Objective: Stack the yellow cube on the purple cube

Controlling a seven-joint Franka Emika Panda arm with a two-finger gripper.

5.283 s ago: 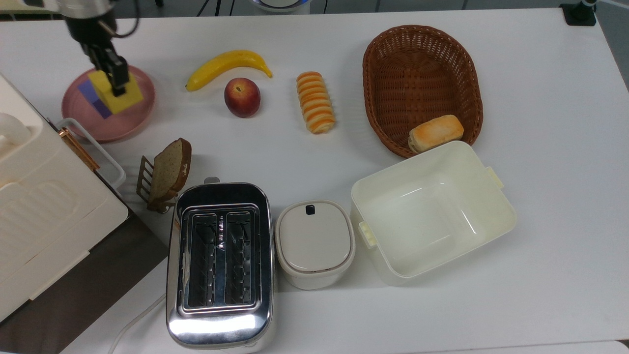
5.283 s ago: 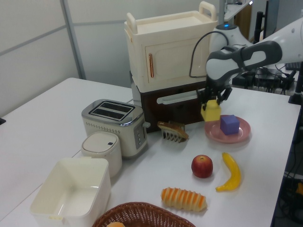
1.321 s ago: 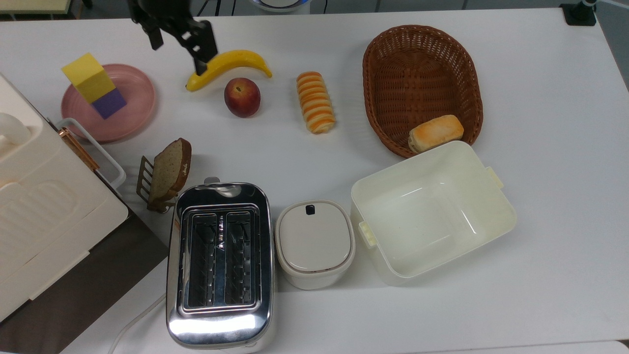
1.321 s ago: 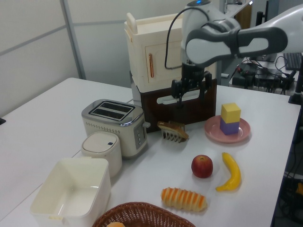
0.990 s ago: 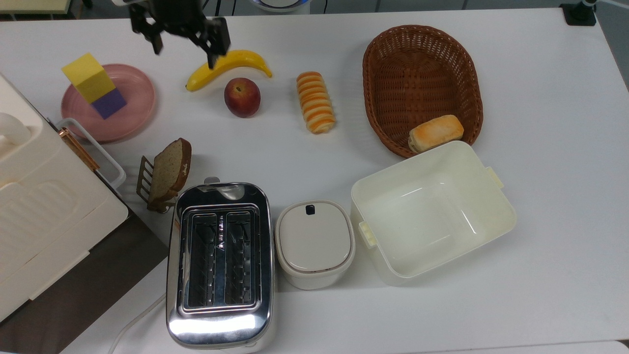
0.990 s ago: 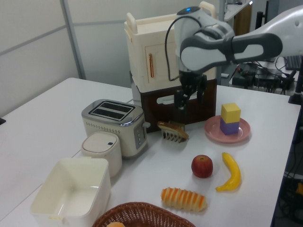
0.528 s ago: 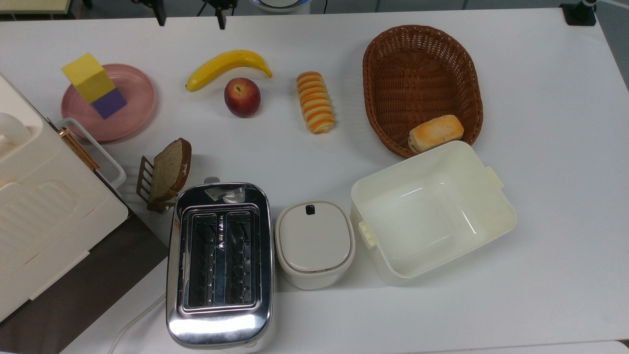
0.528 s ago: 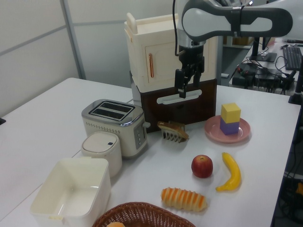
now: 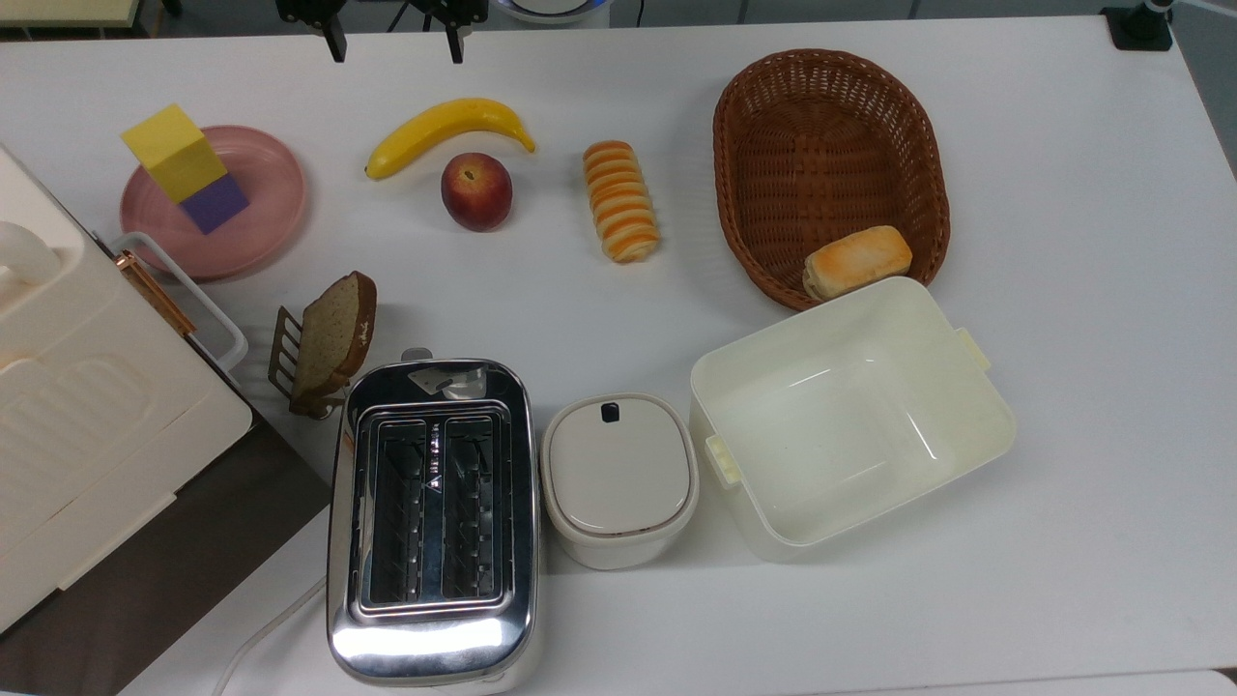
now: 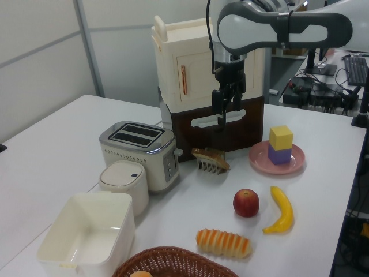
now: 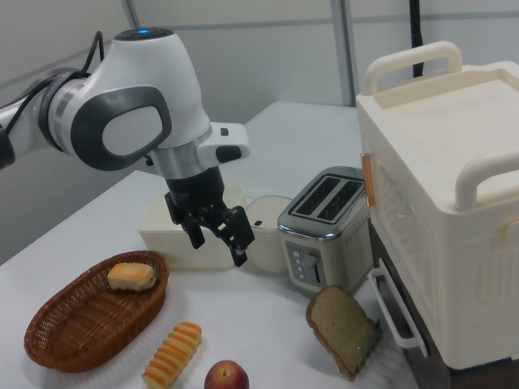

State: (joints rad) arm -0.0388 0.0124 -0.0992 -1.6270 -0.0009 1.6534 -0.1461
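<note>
The yellow cube (image 9: 176, 153) sits squarely on top of the purple cube (image 9: 219, 204), and the stack stands on a pink plate (image 9: 266, 198) at the top view's far left. In the left view the yellow cube (image 10: 281, 137) rests on the purple cube (image 10: 279, 154) on the plate (image 10: 297, 157). My gripper (image 9: 391, 41) hangs open and empty high above the table's far edge, well to the top view's right of the stack. The gripper (image 10: 226, 109) hovers in front of the cabinet in the left view. In the right view the gripper (image 11: 217, 241) has its fingers spread wide.
A banana (image 9: 446, 130), a peach (image 9: 476, 190) and a striped roll (image 9: 620, 200) lie in a row. A wicker basket (image 9: 831, 126) holds a bun (image 9: 857, 260). Nearer stand a toaster (image 9: 432, 517), a lidded pot (image 9: 618, 477), a white tub (image 9: 850, 416), a toast rack (image 9: 329, 338) and a cabinet (image 9: 87, 416).
The yellow cube was in my gripper beside the purple cube; it now stands on it, released. The open gripper has risen and moved toward the top view's right.
</note>
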